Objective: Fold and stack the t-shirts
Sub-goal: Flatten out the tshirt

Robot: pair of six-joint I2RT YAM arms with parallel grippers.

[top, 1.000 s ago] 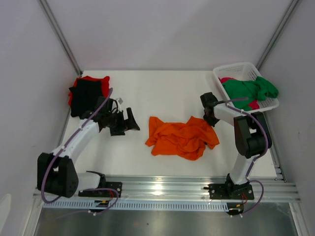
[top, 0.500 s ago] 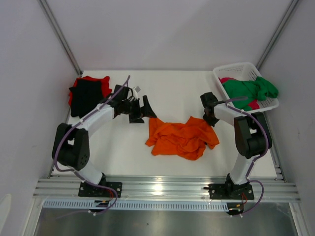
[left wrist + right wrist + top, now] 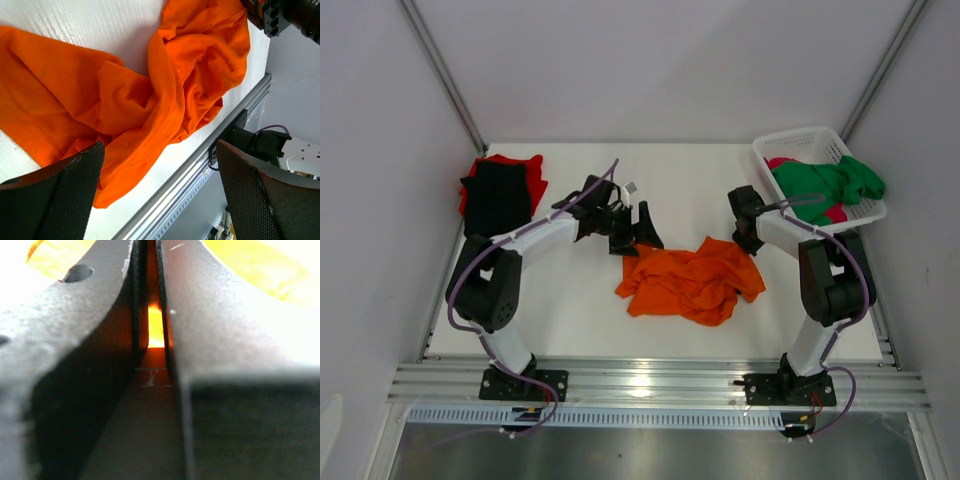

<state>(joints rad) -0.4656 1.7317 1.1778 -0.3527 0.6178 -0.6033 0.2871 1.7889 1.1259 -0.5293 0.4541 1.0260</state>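
Observation:
A crumpled orange t-shirt (image 3: pixel 690 280) lies in the middle of the table and fills the left wrist view (image 3: pixel 150 100). My left gripper (image 3: pixel 638 235) hovers at its back left edge, open, with nothing between the jaws (image 3: pixel 159 150). My right gripper (image 3: pixel 750 240) sits at the shirt's back right corner, shut on it, and a thin strip of orange cloth shows between the fingers (image 3: pixel 152 315). A folded black t-shirt (image 3: pixel 495 198) rests on a red t-shirt (image 3: pixel 512 165) at the back left. A green t-shirt (image 3: pixel 825 182) and a pink t-shirt (image 3: pixel 782 163) lie in the basket.
The white lattice basket (image 3: pixel 800 137) stands at the back right corner. An aluminium rail (image 3: pixel 650 380) runs along the near edge of the table, also seen in the left wrist view (image 3: pixel 200 165). Walls close in on both sides.
My left arm has swung right, from beside the black and red stack to the orange t-shirt's back left edge. The right arm has not moved.

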